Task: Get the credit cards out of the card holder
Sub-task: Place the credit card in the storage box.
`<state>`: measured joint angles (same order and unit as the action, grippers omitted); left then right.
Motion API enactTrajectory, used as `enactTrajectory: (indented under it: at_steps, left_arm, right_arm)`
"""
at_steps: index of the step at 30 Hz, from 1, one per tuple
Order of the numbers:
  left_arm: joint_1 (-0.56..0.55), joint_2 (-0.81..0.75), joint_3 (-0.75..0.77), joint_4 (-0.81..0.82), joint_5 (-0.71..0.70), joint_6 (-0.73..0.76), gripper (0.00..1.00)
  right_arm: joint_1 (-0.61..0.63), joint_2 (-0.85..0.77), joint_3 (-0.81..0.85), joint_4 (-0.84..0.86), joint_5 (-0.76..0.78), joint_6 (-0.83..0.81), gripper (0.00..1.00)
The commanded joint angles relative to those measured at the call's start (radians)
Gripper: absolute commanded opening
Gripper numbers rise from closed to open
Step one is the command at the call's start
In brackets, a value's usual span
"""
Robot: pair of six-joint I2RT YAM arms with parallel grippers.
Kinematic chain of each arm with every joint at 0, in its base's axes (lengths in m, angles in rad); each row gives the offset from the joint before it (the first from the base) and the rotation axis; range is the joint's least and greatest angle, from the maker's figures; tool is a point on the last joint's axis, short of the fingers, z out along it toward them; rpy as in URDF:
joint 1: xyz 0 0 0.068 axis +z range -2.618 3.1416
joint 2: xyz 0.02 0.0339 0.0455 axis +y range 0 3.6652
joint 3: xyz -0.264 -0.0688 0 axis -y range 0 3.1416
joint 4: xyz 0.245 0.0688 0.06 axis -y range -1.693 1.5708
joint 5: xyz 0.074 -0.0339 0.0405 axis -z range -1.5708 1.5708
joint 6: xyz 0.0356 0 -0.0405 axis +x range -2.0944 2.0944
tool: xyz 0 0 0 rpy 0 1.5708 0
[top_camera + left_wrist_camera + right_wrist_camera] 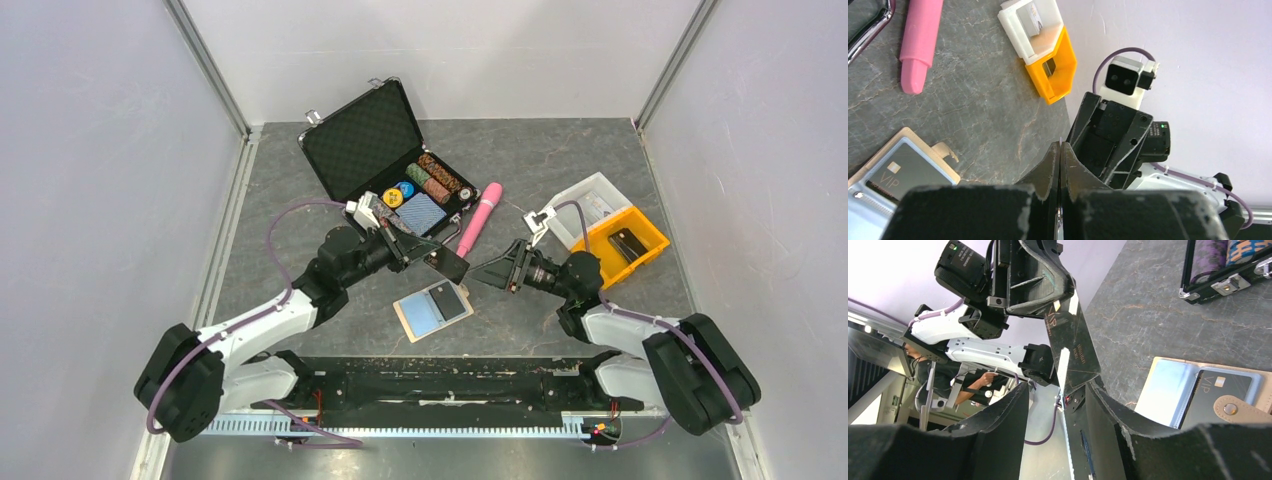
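Observation:
My left gripper [430,256] is shut on a dark credit card [448,266] and holds it in the air above the table. In the left wrist view the card shows edge-on between the shut fingertips [1060,148]. My right gripper [482,275] is open and faces the card from the right. In the right wrist view the dark card [1073,342] hangs from the left gripper [1035,285], its lower corner just at my open right gripper [1058,387]. The tan card holder [405,318] lies flat below, with an empty light blue sleeve [423,314] and another dark card [448,298] in it.
An open black foam-lined case [365,140] with poker chips stands at the back. A pink cylinder [480,218] lies right of it. A white bin [590,205] and a yellow bin [630,245] stand at the right.

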<state>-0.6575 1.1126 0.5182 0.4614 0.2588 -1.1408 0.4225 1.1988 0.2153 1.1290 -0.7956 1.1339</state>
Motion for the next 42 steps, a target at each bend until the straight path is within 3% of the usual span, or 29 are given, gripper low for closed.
enactTrajectory:
  at_steps: [1,7,17,22,24,26,30,34,36,37,42]
  left_arm:
    - [-0.001,0.021,-0.004,0.119,-0.035,-0.075,0.02]
    - [-0.008,0.024,0.001,0.119,-0.058,-0.077,0.02]
    - [-0.031,0.043,0.014,0.127,-0.071,-0.084,0.02]
    - [-0.039,0.052,0.008,0.136,-0.071,-0.087,0.02]
    - [-0.039,0.05,0.005,0.13,-0.072,-0.08,0.04]
    - [-0.04,0.045,0.012,0.1,-0.072,-0.069,0.13]
    - [-0.039,0.025,0.055,-0.039,-0.072,-0.012,0.55]
    - [-0.039,-0.004,0.1,-0.18,-0.081,0.059,0.76]
    - [-0.039,-0.02,0.116,-0.24,-0.085,0.098,0.94]
    - [-0.039,-0.028,0.123,-0.273,-0.088,0.119,0.99]
    - [-0.039,-0.05,0.166,-0.397,-0.085,0.227,1.0]
  right_arm:
    - [-0.002,0.022,0.009,0.043,0.029,0.002,0.48]
    - [0.0,0.045,0.009,0.085,0.044,0.019,0.45]
    - [0.001,0.116,0.02,0.263,0.057,0.142,0.27]
    - [0.0,0.121,0.033,0.256,0.071,0.144,0.02]
    - [-0.001,0.121,0.039,0.247,0.076,0.14,0.0]
    - [-0.007,0.127,0.05,0.231,0.075,0.137,0.0]
    - [-0.051,0.12,0.096,0.139,0.064,0.089,0.0]
    - [-0.111,0.094,0.187,-0.076,0.026,-0.023,0.0]
    - [-0.15,0.075,0.242,-0.235,0.014,-0.104,0.0]
    - [-0.173,0.069,0.264,-0.31,0.011,-0.143,0.0]
    - [-0.299,0.056,0.411,-0.725,0.009,-0.36,0.0]
